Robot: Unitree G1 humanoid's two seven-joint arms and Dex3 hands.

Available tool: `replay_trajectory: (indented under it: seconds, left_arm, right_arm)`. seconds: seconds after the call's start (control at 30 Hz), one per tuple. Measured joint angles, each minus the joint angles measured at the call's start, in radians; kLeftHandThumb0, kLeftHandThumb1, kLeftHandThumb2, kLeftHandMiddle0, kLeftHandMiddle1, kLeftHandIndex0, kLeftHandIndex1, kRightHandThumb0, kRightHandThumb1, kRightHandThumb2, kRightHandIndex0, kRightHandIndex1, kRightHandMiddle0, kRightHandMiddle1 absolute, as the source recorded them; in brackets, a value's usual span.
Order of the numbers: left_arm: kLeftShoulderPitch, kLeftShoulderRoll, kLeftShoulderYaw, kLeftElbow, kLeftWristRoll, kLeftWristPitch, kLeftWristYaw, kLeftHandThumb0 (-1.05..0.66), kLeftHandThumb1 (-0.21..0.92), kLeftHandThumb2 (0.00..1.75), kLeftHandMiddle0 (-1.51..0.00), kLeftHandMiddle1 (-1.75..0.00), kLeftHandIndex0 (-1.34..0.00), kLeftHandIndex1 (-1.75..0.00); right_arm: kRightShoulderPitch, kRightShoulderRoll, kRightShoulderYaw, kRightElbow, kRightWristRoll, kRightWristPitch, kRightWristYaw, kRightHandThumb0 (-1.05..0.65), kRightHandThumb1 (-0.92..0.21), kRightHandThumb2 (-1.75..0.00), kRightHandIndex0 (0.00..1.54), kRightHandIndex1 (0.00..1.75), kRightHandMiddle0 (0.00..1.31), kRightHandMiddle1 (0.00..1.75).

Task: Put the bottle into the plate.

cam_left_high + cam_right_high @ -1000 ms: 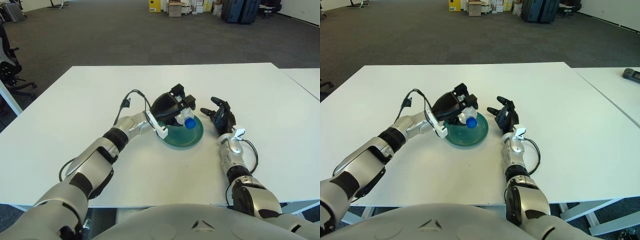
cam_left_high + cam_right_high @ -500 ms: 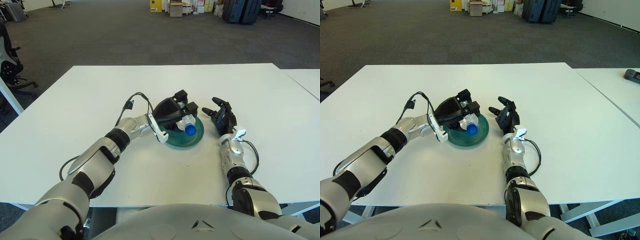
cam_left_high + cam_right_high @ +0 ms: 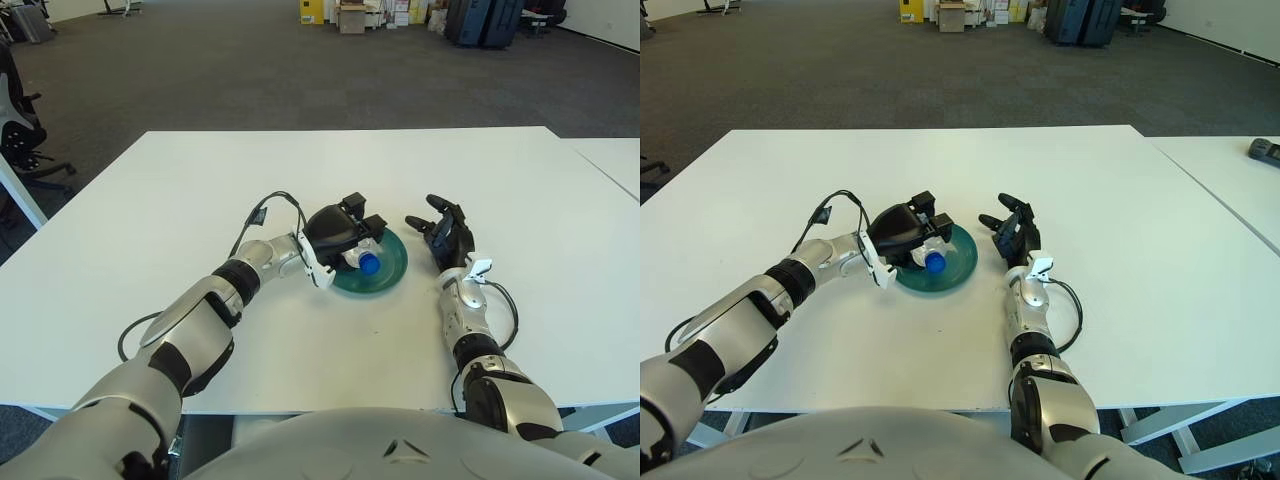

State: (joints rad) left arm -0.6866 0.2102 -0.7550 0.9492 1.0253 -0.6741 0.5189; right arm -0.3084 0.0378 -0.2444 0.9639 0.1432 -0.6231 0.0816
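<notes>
White table (image 3: 200, 180), dark grey carpet floor (image 3: 200, 70), black office chair (image 3: 20, 130) at left, boxes (image 3: 350, 15) far back

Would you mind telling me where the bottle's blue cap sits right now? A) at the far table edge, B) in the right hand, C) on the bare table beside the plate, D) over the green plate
D: the blue cap lies over the green plate, with the bottle held by the left hand.
</notes>
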Motion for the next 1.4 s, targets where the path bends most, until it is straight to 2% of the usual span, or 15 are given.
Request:
replay_trajectory:
  seconds: [0.1, 0.2, 0.23, 0.27, 0.3, 0.33, 0.37, 0.4, 0.43, 0.47, 0.57, 0.7, 0.87, 1.13, 1.4]
  left_arm:
    - [0.002, -0.001, 0.0, -0.004, -0.006, -0.003, -0.003, -0.45, 0.36, 1.25, -1.09, -1.75, -0.57, -1.75]
    - [0.003, 0.0, 0.001, -0.006, -0.024, -0.025, -0.011, -0.43, 0.46, 1.12, -0.83, -1.75, -0.5, -1.74]
    - [0.004, 0.001, 0.003, -0.006, -0.034, -0.039, -0.017, -0.42, 0.54, 1.01, -0.72, -1.75, -0.46, -1.72]
    - [0.004, 0.003, 0.004, -0.006, -0.041, -0.054, -0.022, -0.55, 0.63, 0.84, -0.47, -1.71, -0.32, -1.66]
    - [0.004, 0.005, 0.005, -0.006, -0.046, -0.065, -0.026, -0.6, 0.68, 0.76, -0.38, -1.7, -0.27, -1.64]
    - [0.004, 0.008, 0.005, -0.007, -0.052, -0.078, -0.032, -0.71, 0.77, 0.65, -0.26, -1.34, -0.18, -1.45]
    - [0.004, 0.01, 0.005, -0.008, -0.056, -0.085, -0.039, -0.79, 0.82, 0.58, -0.23, -1.04, -0.13, -1.32]
    - [0.004, 0.013, 0.005, -0.009, -0.06, -0.093, -0.048, -0.82, 0.84, 0.56, -0.21, -0.88, -0.11, -1.24]
    - [0.004, 0.018, 0.005, -0.012, -0.067, -0.101, -0.064, -0.87, 0.87, 0.54, -0.2, -0.61, -0.07, -1.12]
    - [0.004, 0.024, 0.005, -0.015, -0.073, -0.11, -0.083, -0.92, 0.89, 0.55, -0.17, -0.41, -0.04, -1.02]
    - [0.007, 0.064, 0.012, -0.053, -0.1, -0.145, -0.165, -0.98, 0.91, 0.57, -0.12, -0.15, -0.01, -0.86]
    - [0.015, 0.131, 0.053, -0.137, -0.167, -0.182, -0.278, -1.02, 0.92, 0.64, -0.07, -0.04, 0.0, -0.74]
    - [0.014, 0.185, 0.122, -0.225, -0.259, -0.184, -0.381, -1.03, 0.92, 0.69, -0.03, -0.01, 0.0, -0.69]
    - [0.024, 0.19, 0.149, -0.281, -0.317, -0.176, -0.493, -1.0, 0.92, 0.69, -0.01, 0.0, 0.0, -0.73]
    - [0.027, 0.18, 0.168, -0.287, -0.354, -0.182, -0.551, -1.03, 0.92, 0.76, -0.01, 0.0, 0.0, -0.7]
  right_arm:
    - [0.0, 0.0, -0.003, 0.0, 0.0, -0.001, -0.006, -0.9, -0.92, -1.1, 0.63, 0.62, 0.17, 0.94]
    - [-0.001, 0.002, -0.005, 0.0, 0.0, -0.007, -0.019, -0.9, -0.92, -1.1, 0.58, 0.59, 0.14, 0.94]
    - [-0.001, 0.003, -0.006, 0.0, 0.0, -0.01, -0.026, -0.89, -0.92, -1.09, 0.57, 0.59, 0.13, 0.94]
    - [-0.001, 0.004, -0.007, 0.0, 0.0, -0.012, -0.033, -0.89, -0.92, -1.09, 0.56, 0.58, 0.13, 0.94]
    - [-0.001, 0.005, -0.007, 0.0, 0.0, -0.013, -0.039, -0.89, -0.92, -1.09, 0.56, 0.58, 0.13, 0.94]
    - [-0.001, 0.006, -0.008, 0.0, -0.001, -0.014, -0.046, -0.89, -0.92, -1.09, 0.54, 0.57, 0.11, 0.94]
    - [-0.001, 0.006, -0.008, 0.0, -0.001, -0.014, -0.054, -0.89, -0.92, -1.09, 0.53, 0.57, 0.11, 0.94]
    - [-0.001, 0.006, -0.008, 0.0, -0.003, -0.015, -0.062, -0.89, -0.92, -1.08, 0.52, 0.55, 0.09, 0.94]
    - [-0.002, 0.007, -0.008, 0.0, -0.005, -0.014, -0.072, -0.88, -0.92, -1.08, 0.5, 0.54, 0.08, 0.95]
    - [-0.002, 0.007, -0.007, 0.0, -0.007, -0.014, -0.082, -0.88, -0.92, -1.08, 0.48, 0.52, 0.06, 0.95]
    - [-0.006, 0.011, -0.005, 0.002, -0.011, -0.014, -0.11, -0.87, -0.92, -1.07, 0.46, 0.49, 0.03, 0.95]
    - [-0.006, 0.014, -0.005, 0.002, -0.01, -0.019, -0.128, -0.86, -0.92, -1.07, 0.45, 0.47, 0.01, 0.93]
    - [-0.002, 0.015, -0.006, 0.001, -0.011, -0.02, -0.15, -0.85, -0.92, -1.06, 0.45, 0.44, 0.0, 0.91]
    - [-0.003, 0.015, 0.008, 0.002, -0.025, -0.017, -0.17, -0.85, -0.92, -1.04, 0.46, 0.41, 0.0, 0.85]
    - [-0.004, 0.014, 0.02, 0.005, -0.042, -0.024, -0.171, -0.84, -0.92, -1.01, 0.47, 0.38, 0.0, 0.77]
